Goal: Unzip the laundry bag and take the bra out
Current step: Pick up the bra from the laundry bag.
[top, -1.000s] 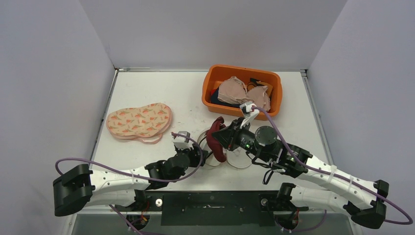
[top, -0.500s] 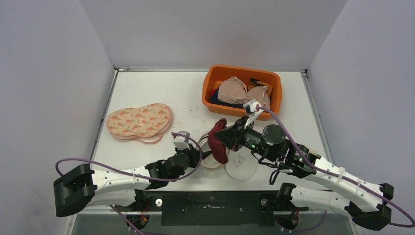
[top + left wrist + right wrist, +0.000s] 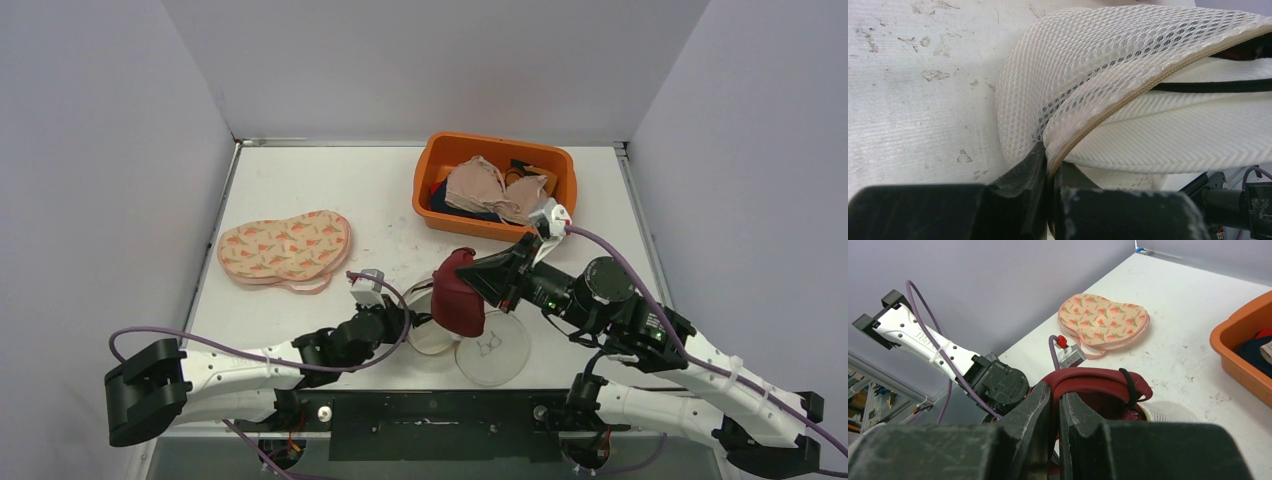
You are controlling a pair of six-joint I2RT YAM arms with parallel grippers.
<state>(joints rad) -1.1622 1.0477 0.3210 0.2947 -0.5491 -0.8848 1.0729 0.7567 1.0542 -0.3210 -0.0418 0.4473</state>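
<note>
The white mesh laundry bag (image 3: 491,349) lies open near the table's front edge. Its zipper (image 3: 1128,96) runs along the raised mesh flap (image 3: 1088,65). My left gripper (image 3: 1050,162) is shut on the bag's zippered edge and sits at the bag's left side (image 3: 407,318). The dark red bra (image 3: 457,293) hangs just above the bag. My right gripper (image 3: 488,282) is shut on the bra's padded rim (image 3: 1098,381); in the right wrist view the jaws (image 3: 1057,397) pinch the red fabric, and a black strap (image 3: 1131,385) crosses the cup.
An orange bin (image 3: 430,165) with beige bras and dark clothes stands at the back right. A pink floral pouch (image 3: 285,247) lies at the left. Side walls enclose the table. My left arm (image 3: 938,347) reaches in from the left.
My left gripper has shut on the bag's edge. My right gripper has drawn the red bra higher above the bag.
</note>
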